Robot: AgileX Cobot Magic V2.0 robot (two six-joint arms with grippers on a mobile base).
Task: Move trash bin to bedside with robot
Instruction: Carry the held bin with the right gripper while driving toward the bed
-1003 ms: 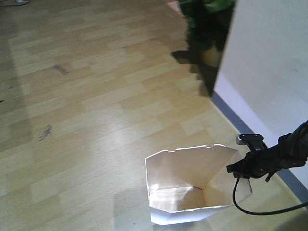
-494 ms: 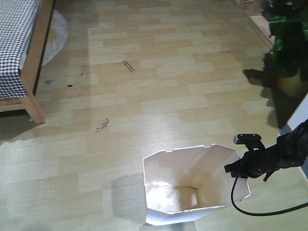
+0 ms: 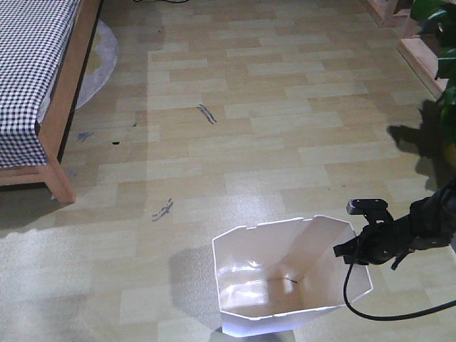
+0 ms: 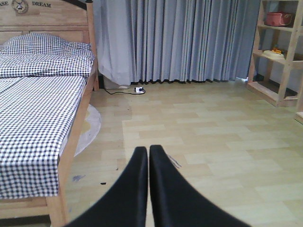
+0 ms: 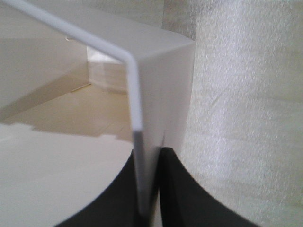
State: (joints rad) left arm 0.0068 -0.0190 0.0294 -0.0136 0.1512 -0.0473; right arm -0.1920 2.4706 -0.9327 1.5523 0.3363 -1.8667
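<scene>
Two black fingers of the right gripper (image 5: pixel 150 170) are clamped on the thin rim wall of the trash bin (image 3: pixel 285 274), one inside and one outside, a hold that would let the mobile base carry the bin along. The bin sits low just in front of the robot, mouth open to the camera; whether its base clears the wooden floor (image 3: pixel 271 142) is hard to judge. The left gripper (image 4: pixel 148 151) has its fingers pressed together on nothing, idle. Well apart, far left, stands the bedside (image 3: pixel 64 121), not yet reached.
</scene>
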